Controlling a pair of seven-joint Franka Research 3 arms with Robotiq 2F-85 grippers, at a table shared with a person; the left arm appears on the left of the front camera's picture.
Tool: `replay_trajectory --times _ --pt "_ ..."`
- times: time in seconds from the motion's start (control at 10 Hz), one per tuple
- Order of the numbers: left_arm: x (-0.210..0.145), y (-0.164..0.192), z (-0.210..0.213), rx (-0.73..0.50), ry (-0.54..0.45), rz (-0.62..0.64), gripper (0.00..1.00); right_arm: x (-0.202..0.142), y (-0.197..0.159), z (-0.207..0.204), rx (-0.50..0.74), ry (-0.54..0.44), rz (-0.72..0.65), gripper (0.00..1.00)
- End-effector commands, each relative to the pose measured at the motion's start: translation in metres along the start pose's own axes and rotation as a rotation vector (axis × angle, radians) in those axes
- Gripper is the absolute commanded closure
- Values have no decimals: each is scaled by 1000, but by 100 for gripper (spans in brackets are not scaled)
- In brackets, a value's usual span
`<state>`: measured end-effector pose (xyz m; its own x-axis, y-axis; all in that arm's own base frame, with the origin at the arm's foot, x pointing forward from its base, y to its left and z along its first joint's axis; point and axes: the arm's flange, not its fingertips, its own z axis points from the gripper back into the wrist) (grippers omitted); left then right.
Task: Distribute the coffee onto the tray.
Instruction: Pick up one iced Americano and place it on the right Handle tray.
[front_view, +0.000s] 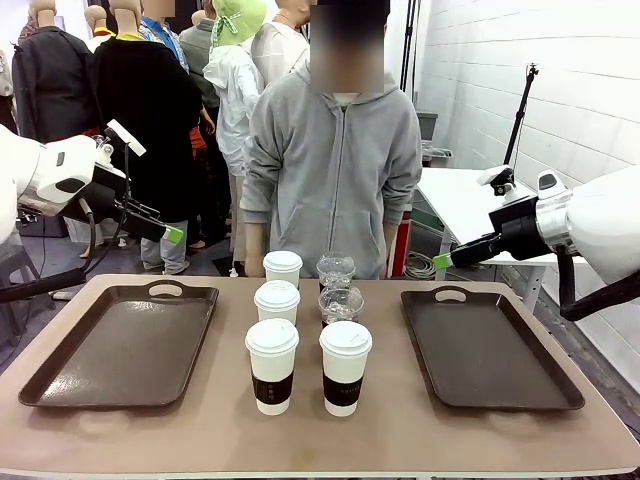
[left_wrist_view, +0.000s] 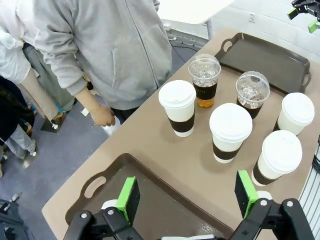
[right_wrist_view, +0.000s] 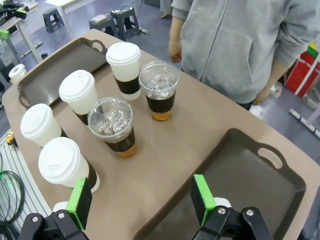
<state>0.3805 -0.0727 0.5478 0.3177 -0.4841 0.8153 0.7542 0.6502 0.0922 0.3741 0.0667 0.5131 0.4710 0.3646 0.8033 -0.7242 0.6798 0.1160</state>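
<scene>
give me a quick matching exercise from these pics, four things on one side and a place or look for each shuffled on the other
Things:
1. white paper cups
2. clear plastic cups
3. right tray
4. left gripper

Place or look:
A. held above the table, fingers apart
B. dark brown, at the robot's right end of the table
C. dome lids, amber liquid
D. flat white lids, dark sleeves

Pairs: 1-D, 2-C, 3-B, 4-A

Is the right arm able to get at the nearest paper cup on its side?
Probably yes: that paper cup stands at the cluster's outer corner, bare table beside it, jaws open.
</scene>
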Motion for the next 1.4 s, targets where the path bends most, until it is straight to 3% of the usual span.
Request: replay_trajectory --times 0.0,1.3 --pt "-1 1 -1 -4 1 9 0 0 0 -1 6 -3 -1 0" --pt "-1 1 -1 -4 1 9 0 0 0 -1 6 -3 -1 0"
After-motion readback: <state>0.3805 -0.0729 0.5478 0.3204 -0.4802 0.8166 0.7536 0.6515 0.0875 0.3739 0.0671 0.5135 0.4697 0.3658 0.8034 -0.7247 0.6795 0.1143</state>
